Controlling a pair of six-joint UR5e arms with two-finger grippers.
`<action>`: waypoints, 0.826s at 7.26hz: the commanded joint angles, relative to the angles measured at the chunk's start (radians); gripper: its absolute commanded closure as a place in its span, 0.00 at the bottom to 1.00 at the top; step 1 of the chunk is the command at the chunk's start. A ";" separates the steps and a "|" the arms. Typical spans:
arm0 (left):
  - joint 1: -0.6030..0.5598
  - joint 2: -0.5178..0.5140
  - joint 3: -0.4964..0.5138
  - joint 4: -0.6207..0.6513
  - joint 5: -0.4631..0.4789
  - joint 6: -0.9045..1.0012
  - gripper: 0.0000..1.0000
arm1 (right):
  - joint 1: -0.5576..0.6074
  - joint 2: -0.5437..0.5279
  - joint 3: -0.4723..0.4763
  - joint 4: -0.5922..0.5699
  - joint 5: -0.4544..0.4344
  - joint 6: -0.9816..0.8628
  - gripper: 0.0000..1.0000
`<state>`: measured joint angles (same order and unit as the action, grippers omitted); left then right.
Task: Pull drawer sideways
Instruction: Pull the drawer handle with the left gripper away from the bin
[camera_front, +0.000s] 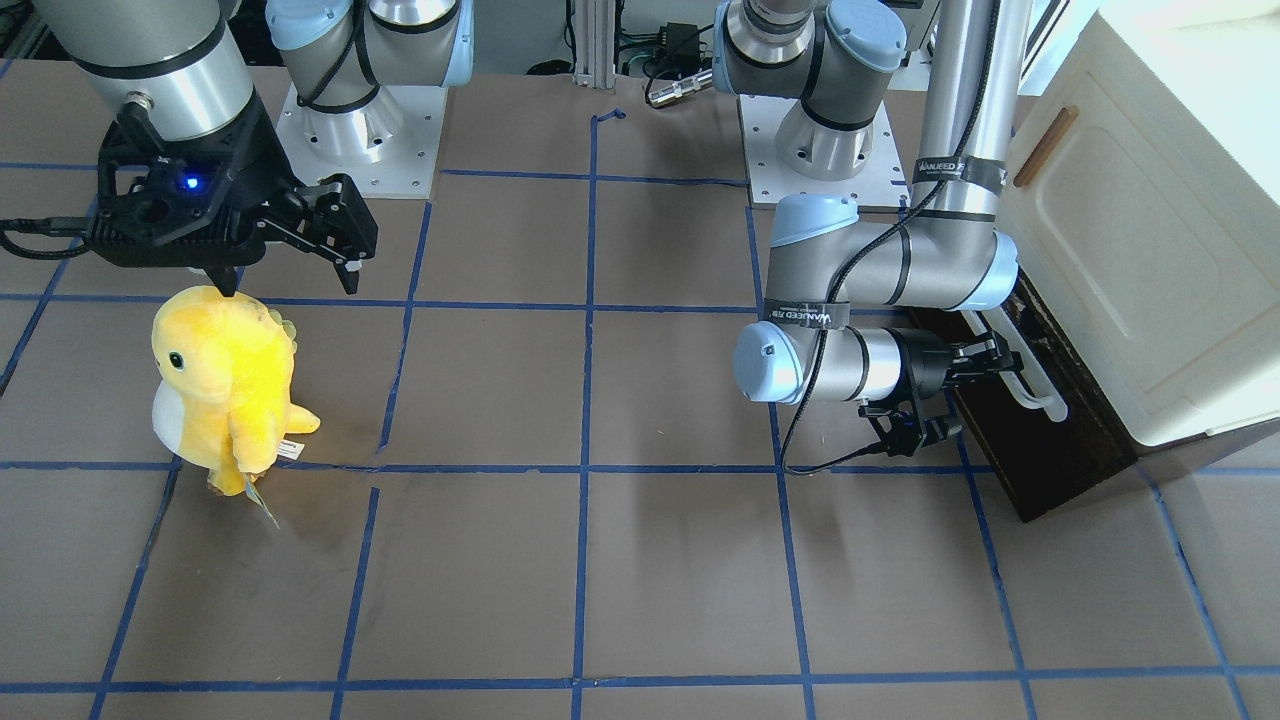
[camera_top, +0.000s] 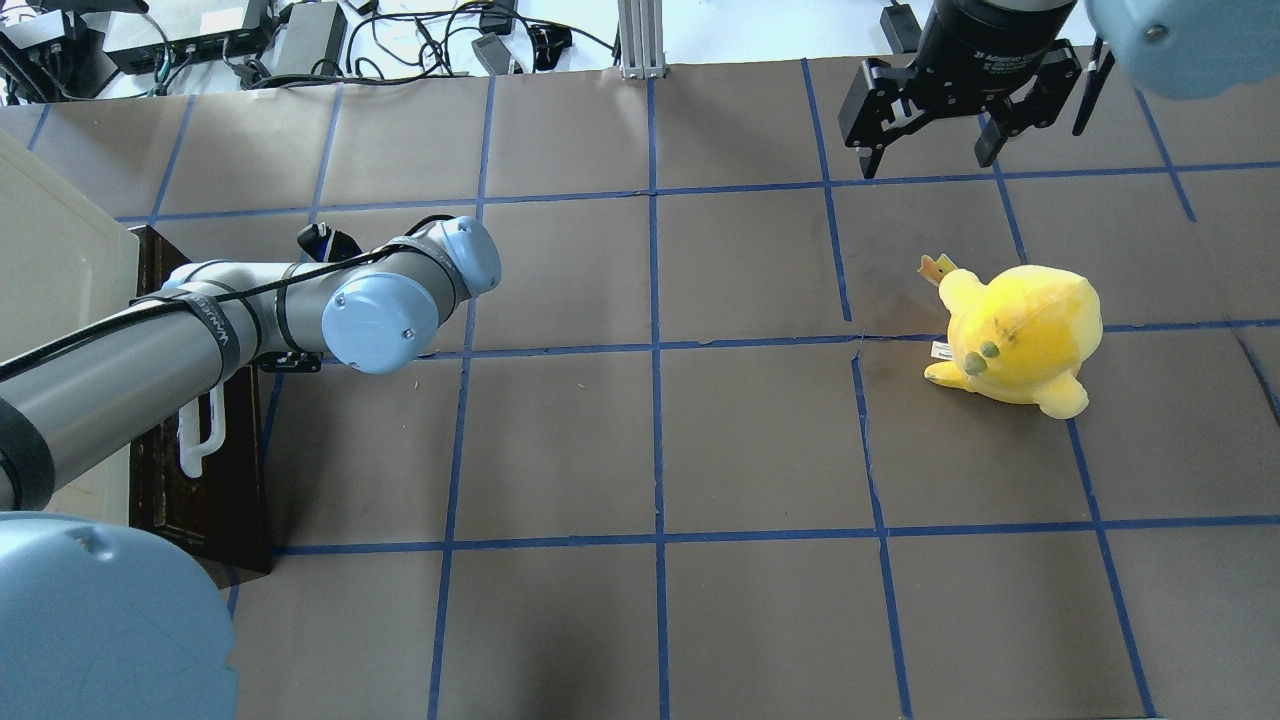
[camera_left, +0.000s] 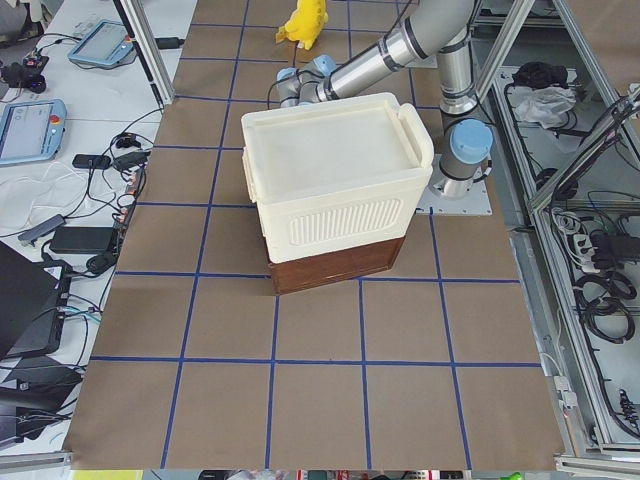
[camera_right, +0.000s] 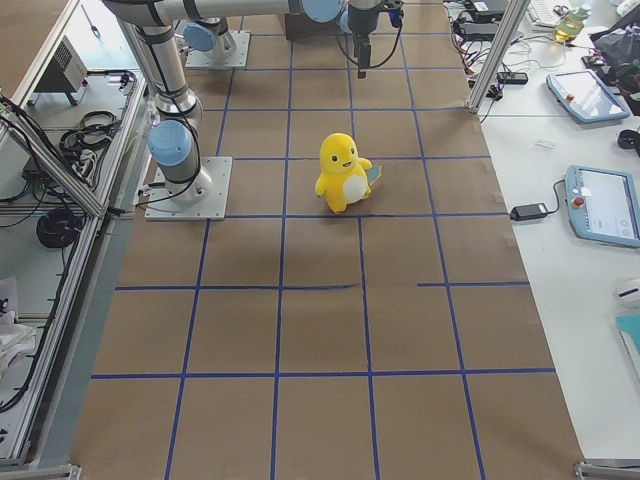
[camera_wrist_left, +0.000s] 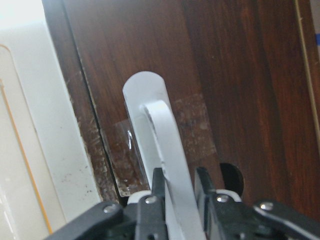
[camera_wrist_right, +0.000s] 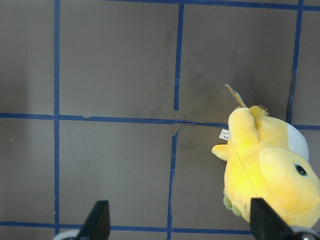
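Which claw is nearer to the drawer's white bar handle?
Left. The left claw is clamped around the white bar handle on the drawer front; the right claw hangs open far across the table, by the yellow plush toy.

"How many arms were at the table?"

"Two: the left arm (camera_front: 900, 265) and the right arm (camera_front: 150, 70). Each carried one gripper, so two grippers, the left gripper (camera_wrist_left: 179, 176) and the right gripper (camera_top: 925, 165)."

"And the furniture?"

"One cream cabinet (camera_front: 1150, 280) with one small wooden handle (camera_front: 1045, 147). There was one drawer (camera_front: 1050, 460), bearing one white bar handle (camera_front: 1035, 385)."

"Any toys?"

"Just one, a yellow plush toy (camera_front: 225, 385)."

"Anything else?"

"Two base plates: the left base plate (camera_front: 775, 175) and the right base plate (camera_front: 405, 140). On the side bench lay two handheld screens, the farther screen (camera_right: 590, 95) and the nearer screen (camera_right: 605, 205)."
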<state>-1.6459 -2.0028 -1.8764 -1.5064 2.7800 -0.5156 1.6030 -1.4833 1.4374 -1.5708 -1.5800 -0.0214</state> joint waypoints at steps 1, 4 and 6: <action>-0.008 -0.002 0.002 0.000 0.000 0.000 0.73 | 0.000 0.000 0.000 0.000 0.000 -0.002 0.00; -0.014 -0.002 0.006 0.000 0.000 0.003 0.73 | 0.000 0.000 0.000 0.000 0.000 0.000 0.00; -0.032 -0.008 0.032 -0.001 -0.013 0.003 0.73 | 0.000 0.000 0.000 0.000 0.000 0.000 0.00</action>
<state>-1.6658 -2.0075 -1.8617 -1.5069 2.7736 -0.5126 1.6030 -1.4834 1.4374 -1.5708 -1.5800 -0.0215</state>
